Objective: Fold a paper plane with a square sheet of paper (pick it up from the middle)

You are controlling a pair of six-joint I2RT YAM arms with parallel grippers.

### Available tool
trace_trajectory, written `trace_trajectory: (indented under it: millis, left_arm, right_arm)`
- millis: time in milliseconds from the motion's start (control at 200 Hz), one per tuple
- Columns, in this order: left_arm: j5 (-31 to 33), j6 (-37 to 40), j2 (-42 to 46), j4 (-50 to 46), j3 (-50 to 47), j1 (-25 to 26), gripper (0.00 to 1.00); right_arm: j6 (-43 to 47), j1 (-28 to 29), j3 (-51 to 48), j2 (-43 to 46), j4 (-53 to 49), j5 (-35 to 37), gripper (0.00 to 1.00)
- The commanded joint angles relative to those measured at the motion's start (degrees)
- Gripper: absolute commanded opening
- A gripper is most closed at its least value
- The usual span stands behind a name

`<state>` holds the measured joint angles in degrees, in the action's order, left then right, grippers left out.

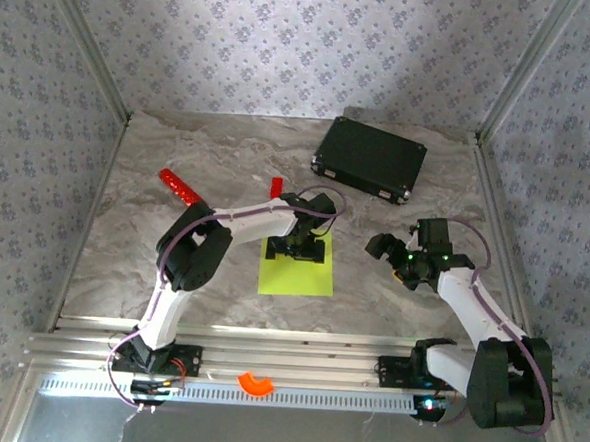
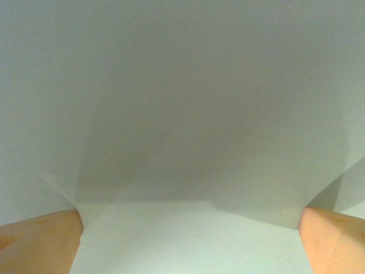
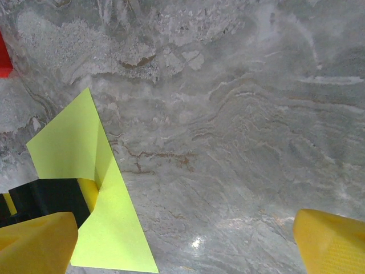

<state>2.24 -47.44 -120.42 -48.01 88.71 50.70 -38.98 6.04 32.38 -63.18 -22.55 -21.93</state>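
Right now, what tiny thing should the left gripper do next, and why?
Probably close on the square sheet of paper: the left gripper is down low on it, its fingers spread wide with paper between them, and nothing is pinched yet.

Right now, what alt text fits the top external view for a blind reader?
The open left gripper is down on the far part of a lime square sheet of paper on a marble table; the open right gripper hangs beside it. A black case lies behind.
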Motion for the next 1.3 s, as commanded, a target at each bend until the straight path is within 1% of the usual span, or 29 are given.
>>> trace_trajectory:
  millis: [0, 555, 655, 700, 790, 825, 865, 905, 979, 1014, 1099, 1159, 1294]
  left_arm:
    - [-2.5, -0.1, -3.8, 0.2, -2.3, 0.4, 0.97]
    - [-1.5, 0.1, -5.0, -0.7, -1.8, 1.2, 0.94]
    - [-1.1, 0.2, -4.3, -0.4, -2.0, 1.2, 0.9]
    - [-0.8, 0.1, -3.8, -0.1, -2.2, 1.3, 0.84]
    - [0.4, 0.7, -1.9, 1.3, -3.0, 1.5, 0.79]
    - [1.2, 0.7, -0.8, 2.2, -3.6, 1.5, 0.73]
    - [1.8, 0.8, 0.3, 3.0, -4.2, 1.5, 0.62]
    - [2.5, 0.7, 1.3, 3.6, -4.7, 1.5, 0.56]
    - [3.8, 0.7, 2.9, 3.8, -5.0, 1.5, 0.53]
    - [4.4, 0.6, 3.8, 4.0, -5.2, 1.5, 0.46]
    - [4.6, 0.3, 7.4, 7.9, -7.9, 1.4, 0.45]
    - [3.1, 0.2, 9.5, 11.5, -9.9, 1.0, 0.45]
    - [-1.1, -0.2, 13.0, 16.1, -12.4, -0.5, 0.43]
  right_arm:
    - [0.3, 0.4, -0.1, -0.3, -1.4, 0.0, 0.99]
    - [0.2, 0.9, -0.3, 0.2, -2.1, 0.7, 0.99]
    - [0.1, 0.9, -0.2, 0.4, -2.1, 0.6, 0.99]
    - [0.2, 0.9, -0.2, 0.4, -2.2, 0.5, 0.99]
    - [0.1, 0.9, 0.0, 0.6, -2.3, 0.5, 0.99]
    - [0.1, 1.0, 0.0, 0.6, -2.4, 0.5, 0.99]
    - [0.0, 1.0, 0.1, 0.8, -2.4, 0.6, 0.99]
    - [-0.1, 1.0, 0.0, 0.9, -2.5, 0.7, 0.99]
    - [-0.1, 1.0, -0.1, 1.0, -2.4, 0.8, 0.99]
    - [-0.1, 1.0, -0.1, 1.0, -2.4, 0.8, 0.99]
    - [-0.3, 0.9, 0.0, 1.3, -2.7, 0.9, 0.99]
    - [-0.5, 1.0, -0.2, 1.5, -2.7, 1.0, 0.99]
    - [-1.3, 1.0, -0.6, 1.9, -2.0, 0.9, 0.99]
